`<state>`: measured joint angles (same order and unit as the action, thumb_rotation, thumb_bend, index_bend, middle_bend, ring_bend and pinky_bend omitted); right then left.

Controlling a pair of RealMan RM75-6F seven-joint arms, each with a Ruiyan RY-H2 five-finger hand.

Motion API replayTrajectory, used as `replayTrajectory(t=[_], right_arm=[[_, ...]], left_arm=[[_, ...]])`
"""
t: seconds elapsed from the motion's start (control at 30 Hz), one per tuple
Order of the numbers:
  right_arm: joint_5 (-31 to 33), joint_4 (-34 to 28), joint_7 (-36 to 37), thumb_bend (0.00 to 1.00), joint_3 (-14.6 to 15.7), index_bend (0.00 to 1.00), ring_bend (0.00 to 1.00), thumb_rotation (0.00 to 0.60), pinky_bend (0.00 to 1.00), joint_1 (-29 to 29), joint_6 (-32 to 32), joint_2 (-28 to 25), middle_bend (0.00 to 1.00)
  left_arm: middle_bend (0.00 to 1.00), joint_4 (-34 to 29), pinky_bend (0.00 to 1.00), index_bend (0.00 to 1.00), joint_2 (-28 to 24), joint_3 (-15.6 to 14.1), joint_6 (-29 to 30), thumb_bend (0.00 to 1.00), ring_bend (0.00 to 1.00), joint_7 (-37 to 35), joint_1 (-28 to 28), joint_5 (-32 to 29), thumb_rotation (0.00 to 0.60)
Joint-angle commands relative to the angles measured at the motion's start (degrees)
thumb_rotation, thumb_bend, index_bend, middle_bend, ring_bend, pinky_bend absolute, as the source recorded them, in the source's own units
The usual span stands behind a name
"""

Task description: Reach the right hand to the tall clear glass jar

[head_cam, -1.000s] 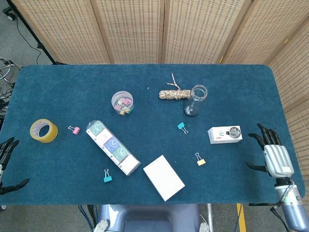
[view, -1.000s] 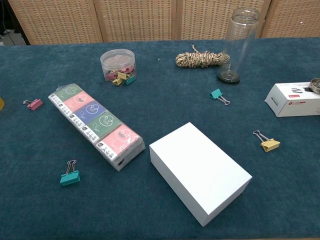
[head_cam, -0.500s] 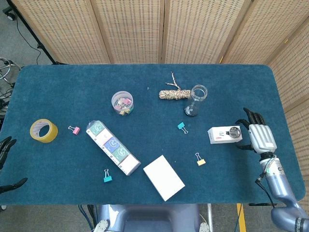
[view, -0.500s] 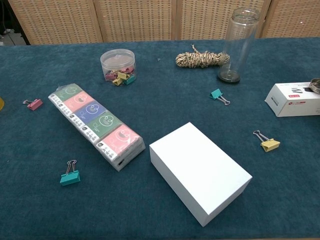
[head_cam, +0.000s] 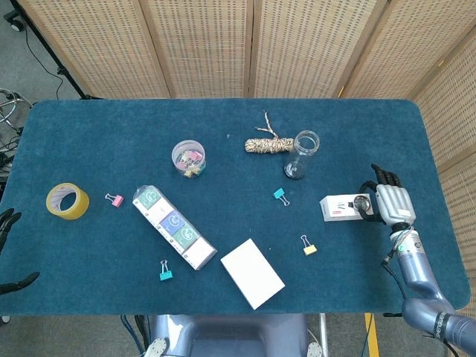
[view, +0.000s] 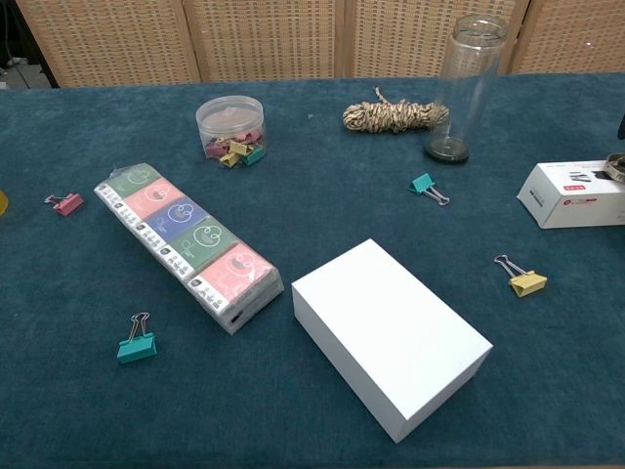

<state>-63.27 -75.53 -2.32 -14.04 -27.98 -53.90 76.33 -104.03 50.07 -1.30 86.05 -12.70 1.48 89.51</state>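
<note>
One jar point(head_cam: 300, 154) stands upright on the blue worktop point(head_cam: 357, 126), toward the back and right of centre, open mouth up and nothing visible inside. Just to its left lies one bundle of twine point(head_cam: 265, 143), close to the jar's base.

The right hand point(head_cam: 390, 203) is at the worktop's right side, just beside the right end of a small white box point(head_cam: 344, 207), its dark thumb and forefinger apart and reaching left, the other fingers pointing toward the back, holding nothing. It is well apart from the jar. A round metal piece point(head_cam: 361, 201) lies on the box next to the hand; whether the hand touches the box or the piece cannot be told. The chest view shows only a dark sliver at its right edge.

The left hand point(head_cam: 9, 253) shows only as dark fingers at the left edge of the head view, spread and holding nothing.

Four loose binder clips lie on the cloth: one pink point(head_cam: 114, 198), two teal point(head_cam: 165, 271) point(head_cam: 280, 195), one yellow point(head_cam: 309, 245). One round clear tub point(head_cam: 188, 158) holds more clips. There is one roll of yellow tape point(head_cam: 68, 201) at the left, one wrapped row of tissue packs point(head_cam: 173, 225) lying diagonally, and one larger plain white box point(head_cam: 252, 273) near the front edge.
</note>
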Motion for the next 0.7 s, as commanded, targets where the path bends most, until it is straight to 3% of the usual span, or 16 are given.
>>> replayTrajectory(t=[0.03,0.7], right_arm=[[0.0,0.14,0.38,0.32,0.05,0.43,0.0,0.6,0.0,-0.09,-0.04,-0.01,0.0],[2.39,1.72,-0.78,0.39,0.89,0.48,0.0,0.6,0.0,-1.37,1.83,0.39,0.0]], left_arm=[[0.0,0.03,0.0,0.0,0.0,0.0,0.04,0.12,0.0,-0.04,-0.02,0.01,0.6],[0.0,-0.01,0.0,0.0,0.12,0.0,0.29,0.12,0.0,0.11,-0.22,-0.04,0.6]])
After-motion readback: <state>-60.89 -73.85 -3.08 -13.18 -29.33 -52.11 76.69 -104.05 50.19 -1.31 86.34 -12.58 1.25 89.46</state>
